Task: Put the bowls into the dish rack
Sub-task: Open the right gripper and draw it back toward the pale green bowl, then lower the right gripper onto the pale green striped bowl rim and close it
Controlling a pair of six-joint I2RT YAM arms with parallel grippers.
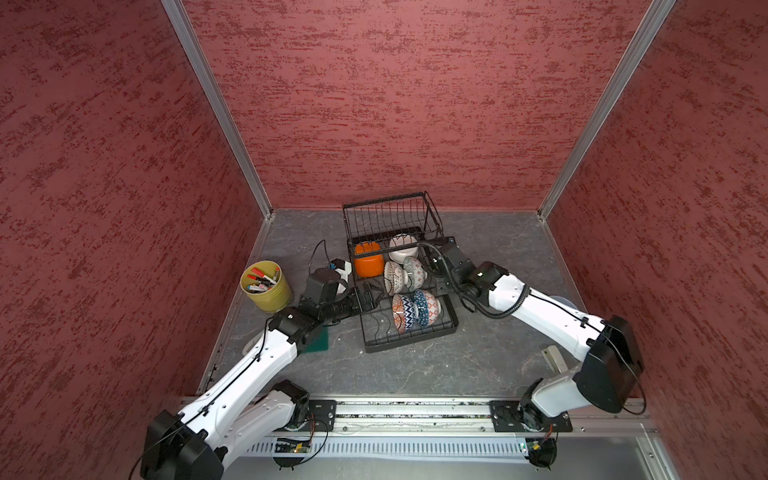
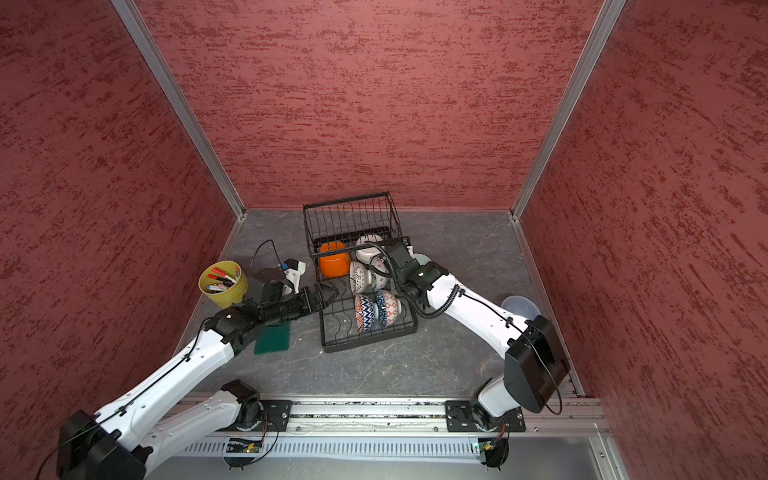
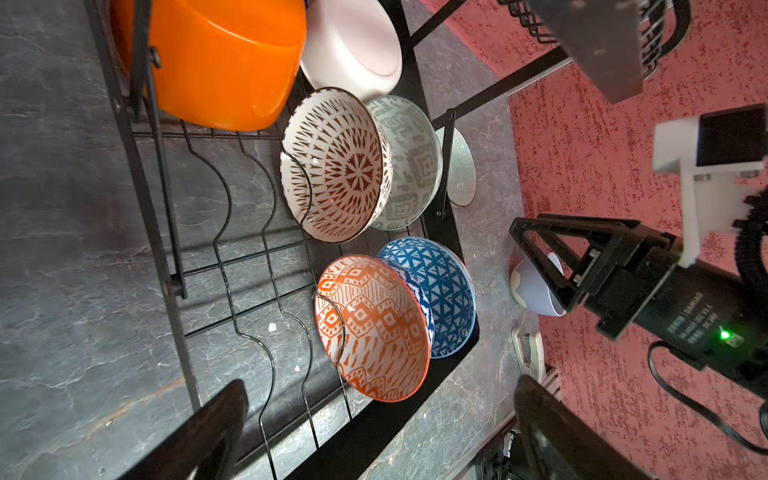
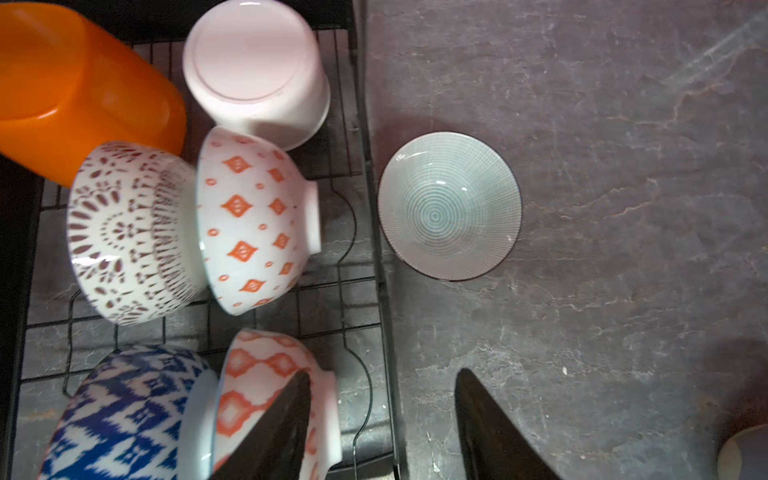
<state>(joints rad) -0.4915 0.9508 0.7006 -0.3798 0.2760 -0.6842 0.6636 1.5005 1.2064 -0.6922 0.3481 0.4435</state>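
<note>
We see the right gripper (image 4: 384, 415) with its two black fingers set partway apart and nothing between them, hanging over the dark stone-look tabletop (image 4: 602, 166). Just ahead of its fingertips, upright on the table, sits the pale grey-green ceramic bowl with fine ringed lines (image 4: 449, 205), the one bowl outside the black wire dish rack (image 1: 409, 340). It lies just beside the rack's side rail, and we cannot tell whether they touch. That closeness is the main risk, in our judgement: a finger coming down on the rack side could catch the rail or shove the bowl across the smooth table, and the thin glazed rim could slip from a shallow pinch. Beside the same gripper, the orange lattice-patterned bowl (image 4: 249, 365) and five others crowd the rack, several on edge and leaning in pairs, so a carried bowl swung low could topple them. The free curved slots lie under the left gripper (image 1: 376, 297), which is spread wide and empty and may block the way in. Behind the left gripper stand a yellow-green pot of pens (image 1: 266, 286) and a flat green scouring pad (image 2: 272, 338). A pale blue-grey cup (image 2: 519, 307) rests behind the right arm.
</note>
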